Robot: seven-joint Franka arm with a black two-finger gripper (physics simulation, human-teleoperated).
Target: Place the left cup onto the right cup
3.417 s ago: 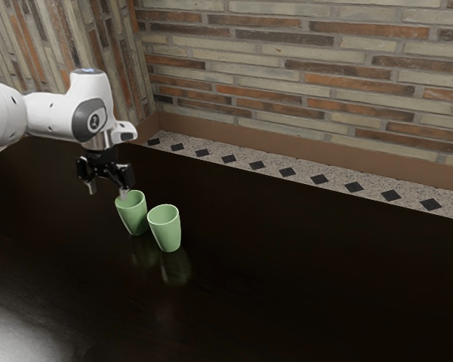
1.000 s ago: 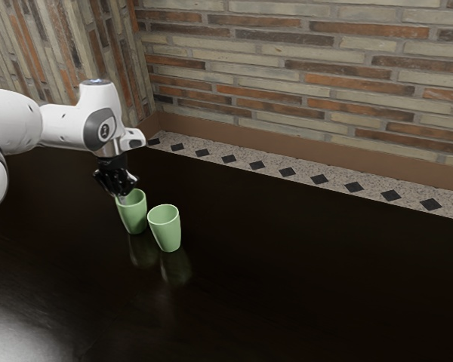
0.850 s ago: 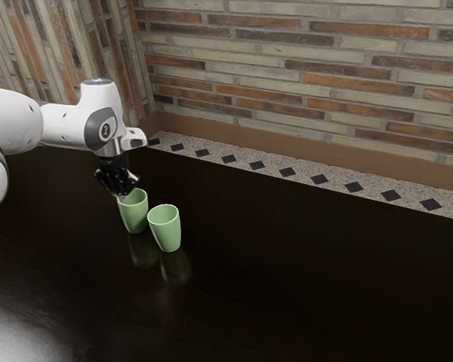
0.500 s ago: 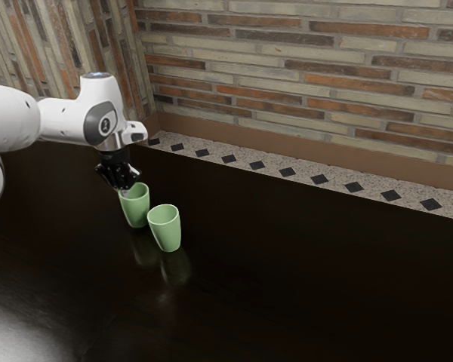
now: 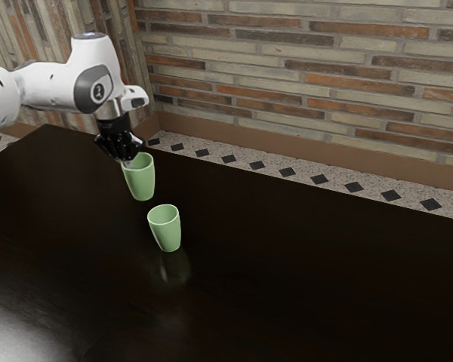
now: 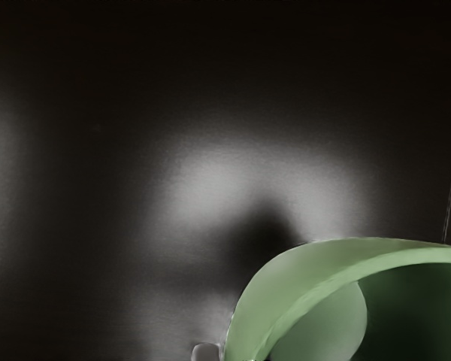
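Two pale green cups are in the exterior view. One cup (image 5: 140,177) hangs in the air, lifted off the dark table, with my black gripper (image 5: 127,155) shut on its rim at the side toward the exterior view's left. The other cup (image 5: 164,227) stands upright on the table, below the held one and a little toward the exterior view's right. In the wrist view the held cup's rim (image 6: 338,286) curves just under my hand, with the dark glossy table (image 6: 135,150) beneath it.
A dark glossy table (image 5: 287,286) spreads across the exterior view. A tiled ledge (image 5: 317,177) and a brick wall (image 5: 302,68) run along its far side. Another brick wall closes the corner behind my arm.
My gripper came down onto the left cup's rim, shut on it, and has lifted it up off the table. The other cup has stayed put.
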